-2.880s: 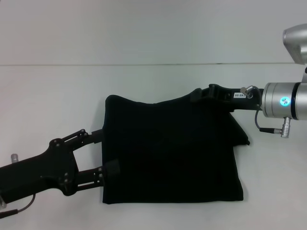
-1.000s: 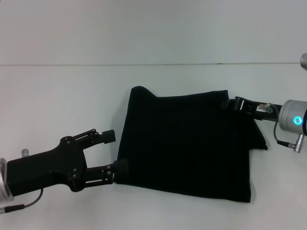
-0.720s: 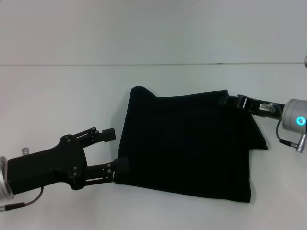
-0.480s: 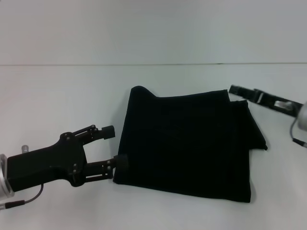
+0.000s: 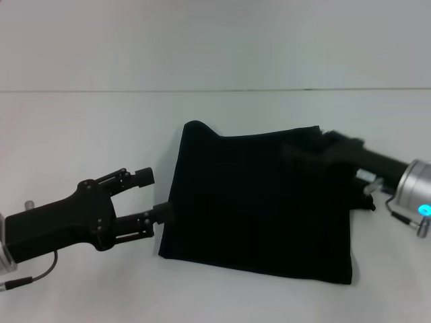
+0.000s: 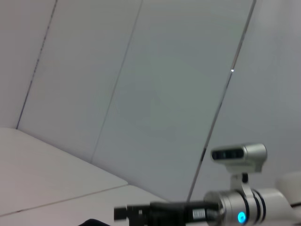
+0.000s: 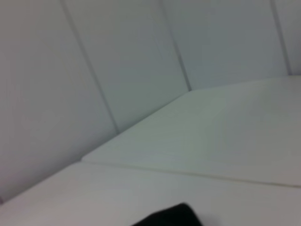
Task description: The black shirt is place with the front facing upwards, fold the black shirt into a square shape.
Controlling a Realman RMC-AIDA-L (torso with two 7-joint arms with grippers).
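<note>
The black left gripper (image 5: pixel 153 193), a rigid linkage claw on a dark arm, sits nearest in the head view, low on the left side of the white table (image 5: pixel 81 128). Its two fingers are spread apart with bare table between them; the lower fingertip (image 5: pixel 163 212) is at the left edge of the cloth, and whether it actually touches cannot be told.

Just beyond lies the black shirt (image 5: pixel 259 202), a plain black cloth T-shirt folded into a rough, slightly skewed rectangle and lying flat on the table a little right of centre. Its far left corner rises to a rounded peak, and a loose flap sticks out from its right side. No lettering shows on the upturned surface.

Farther back on the right, the black right gripper (image 5: pixel 303 152) reaches in over the shirt's far right corner from its silver wrist with a blue light. Dark against dark cloth, its fingers cannot be made out, so their state cannot be told.

The left wrist view shows the right gripper (image 6: pixel 134 214) side-on before pale wall panels (image 6: pixel 155 94).
</note>
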